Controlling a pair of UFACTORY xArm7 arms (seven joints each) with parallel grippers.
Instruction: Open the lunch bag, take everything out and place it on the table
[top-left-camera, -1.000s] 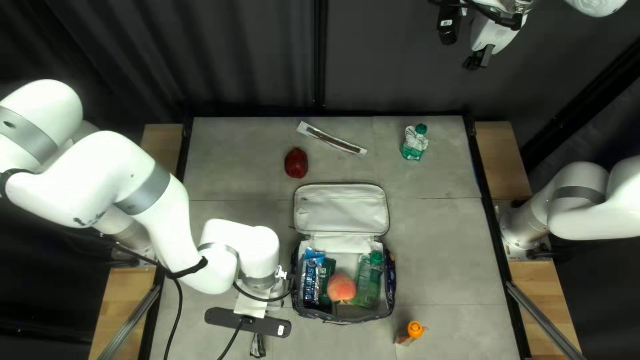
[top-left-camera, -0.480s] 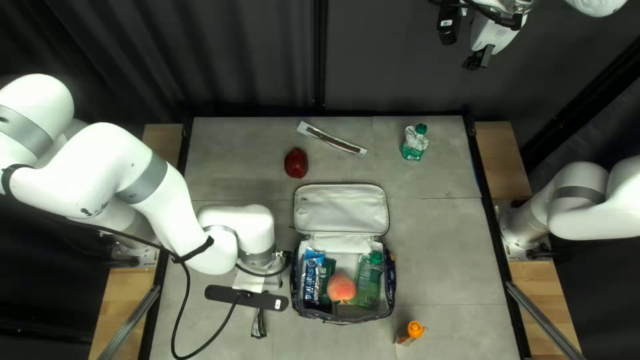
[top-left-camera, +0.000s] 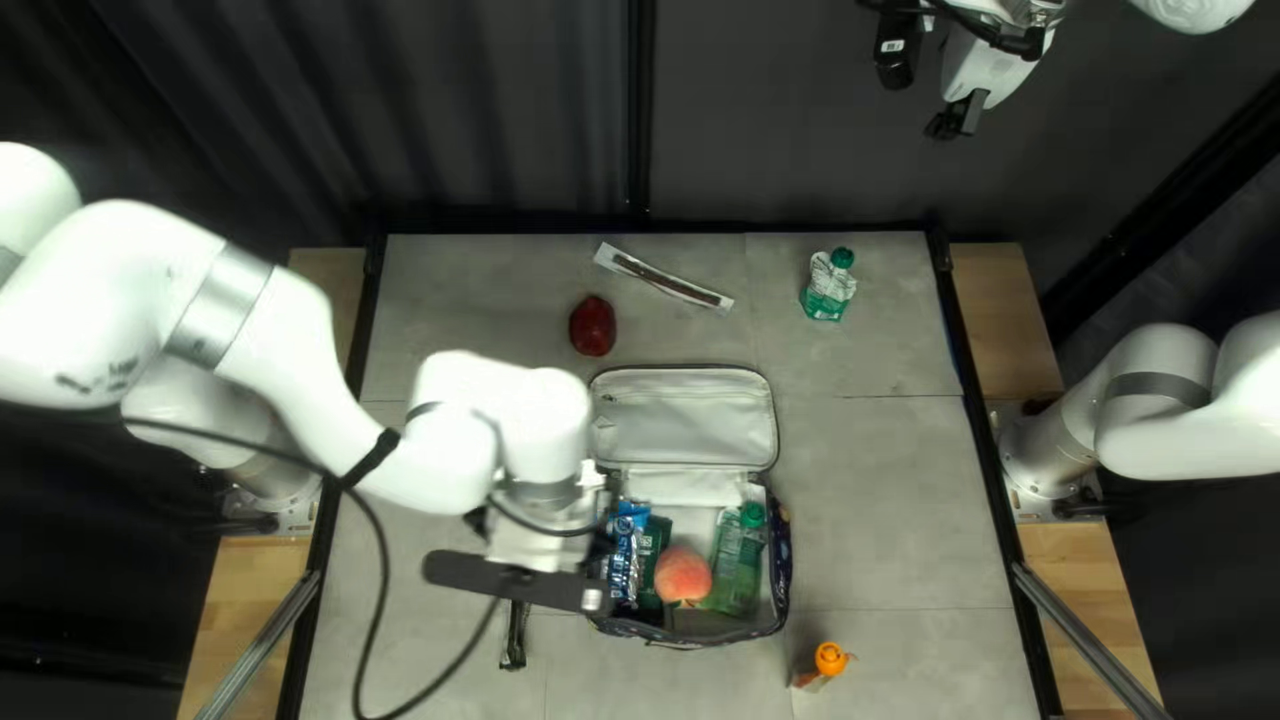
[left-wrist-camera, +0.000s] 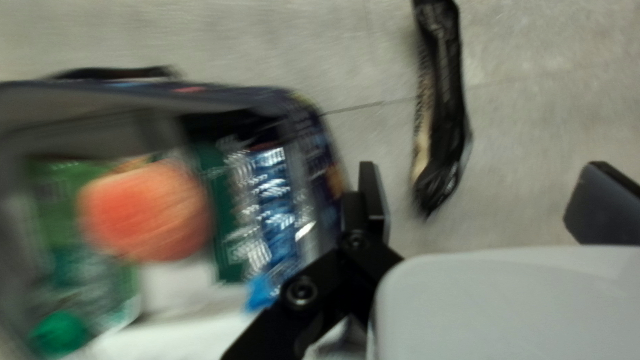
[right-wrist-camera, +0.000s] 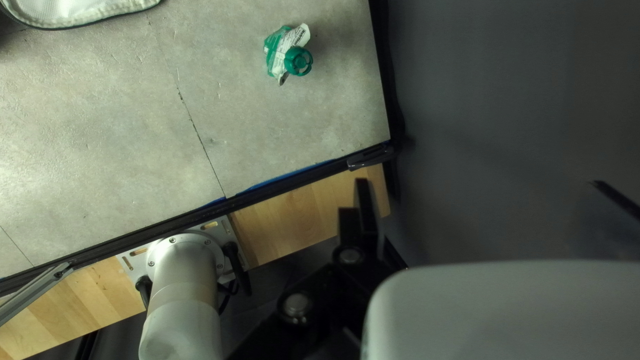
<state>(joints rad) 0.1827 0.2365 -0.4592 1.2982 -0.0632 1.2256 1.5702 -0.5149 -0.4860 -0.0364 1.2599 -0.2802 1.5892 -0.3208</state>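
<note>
Now that the dark wrapper lies released on the table left of the lunch bag, the left gripper, fingers spread, has swung to the bag's left edge. Blue packet, peach and green pouch remain inside; the right gripper waits spread, aloft.

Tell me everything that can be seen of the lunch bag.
The lunch bag lies open on the table. Its outside is dark and patterned, its lining pale. The lid lies flat, folded back to the far side. Inside are a peach, a blue packet and a green pouch. The left gripper hangs beside the wall by the blue packet.
</note>
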